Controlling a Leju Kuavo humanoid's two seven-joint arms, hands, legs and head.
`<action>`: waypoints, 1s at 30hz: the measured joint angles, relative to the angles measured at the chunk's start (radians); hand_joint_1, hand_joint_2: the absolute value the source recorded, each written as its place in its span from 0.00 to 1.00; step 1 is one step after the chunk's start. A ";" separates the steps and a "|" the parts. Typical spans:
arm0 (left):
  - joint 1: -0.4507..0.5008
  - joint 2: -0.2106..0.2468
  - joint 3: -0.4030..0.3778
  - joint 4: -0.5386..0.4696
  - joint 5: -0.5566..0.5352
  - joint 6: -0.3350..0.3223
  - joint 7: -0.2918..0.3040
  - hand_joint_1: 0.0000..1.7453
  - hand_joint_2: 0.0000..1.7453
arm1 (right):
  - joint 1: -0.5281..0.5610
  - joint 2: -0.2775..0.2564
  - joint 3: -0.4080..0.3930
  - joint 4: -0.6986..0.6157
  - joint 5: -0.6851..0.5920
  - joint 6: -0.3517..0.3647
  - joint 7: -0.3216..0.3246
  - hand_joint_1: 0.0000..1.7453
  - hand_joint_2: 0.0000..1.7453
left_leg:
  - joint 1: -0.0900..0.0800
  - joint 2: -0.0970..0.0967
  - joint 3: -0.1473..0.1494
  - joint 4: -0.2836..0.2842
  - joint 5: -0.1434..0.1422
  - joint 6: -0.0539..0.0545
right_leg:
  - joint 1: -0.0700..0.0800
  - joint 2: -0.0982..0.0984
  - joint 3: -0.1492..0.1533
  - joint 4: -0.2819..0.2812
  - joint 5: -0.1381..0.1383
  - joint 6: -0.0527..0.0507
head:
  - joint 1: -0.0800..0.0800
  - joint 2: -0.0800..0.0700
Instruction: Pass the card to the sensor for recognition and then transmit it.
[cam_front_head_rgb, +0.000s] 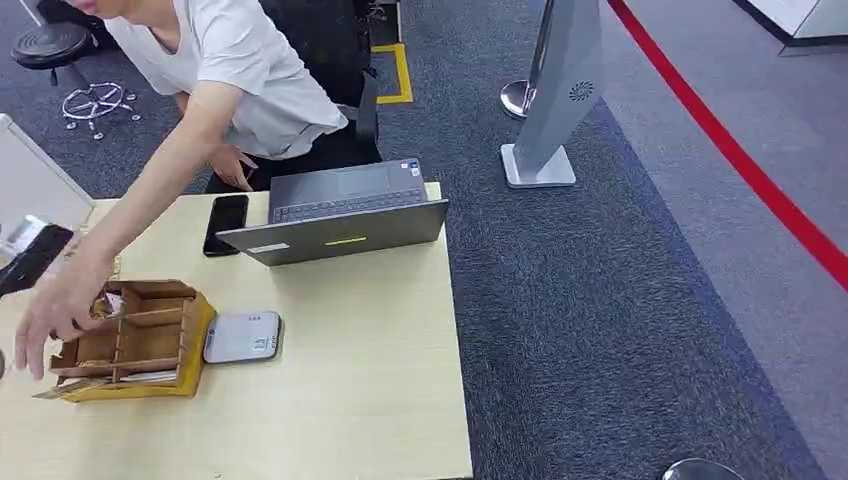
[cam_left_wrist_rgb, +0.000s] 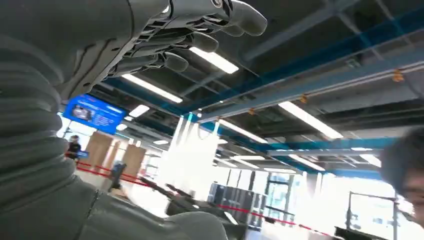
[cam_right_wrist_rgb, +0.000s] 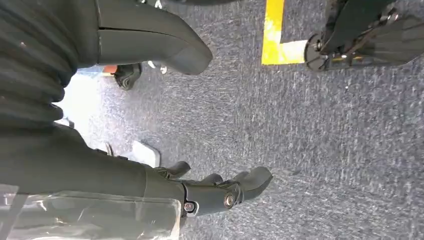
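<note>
Two robot hands empty: left hand (cam_left_wrist_rgb: 190, 35) raised, fingers loosely apart; right hand (cam_right_wrist_rgb: 220, 192) hanging, fingers apart. Person's hand (cam_front_head_rgb: 55, 310) at brown wooden compartment box (cam_front_head_rgb: 135, 340), desk's left edge, beside flat grey-white card sensor (cam_front_head_rgb: 243, 336). Risk: collision during card handover.

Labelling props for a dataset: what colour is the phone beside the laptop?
Black. The phone shows best in the head view.

Left hand (cam_left_wrist_rgb: 190, 35) raised palm-up, fingers loosely curled and empty; right hand (cam_right_wrist_rgb: 200, 192) hangs, fingers apart.

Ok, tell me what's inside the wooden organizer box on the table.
The wooden organizer box has open compartments with dividers; a pale card edge shows at its front. The person's hand covers its left end, so the contents there stay hidden.
</note>
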 joint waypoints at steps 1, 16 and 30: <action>0.019 0.011 0.037 -0.019 0.006 -0.001 -0.014 0.00 1.00 | 0.001 -0.002 -0.001 0.000 0.000 0.000 -0.001 0.00 1.00 | 0.000 -0.001 0.000 0.000 0.000 0.000 | 0.000 -0.002 0.000 0.000 0.000 0.000 | 0.001 0.000; 0.307 0.102 0.425 -0.117 0.115 0.039 -0.102 0.00 1.00 | -0.001 -0.022 -0.021 0.000 0.002 0.001 0.001 0.00 1.00 | 0.000 0.000 0.001 0.000 -0.002 -0.001 | 0.001 0.000 0.001 0.000 -0.001 -0.001 | 0.003 0.000; 0.501 -0.027 0.773 -0.108 0.199 0.095 -0.345 0.00 1.00 | 0.002 -0.023 -0.033 0.000 0.003 0.004 0.025 0.00 1.00 | 0.001 -0.004 0.001 0.000 -0.005 0.001 | 0.002 -0.006 0.005 -0.002 -0.005 0.001 | 0.003 0.000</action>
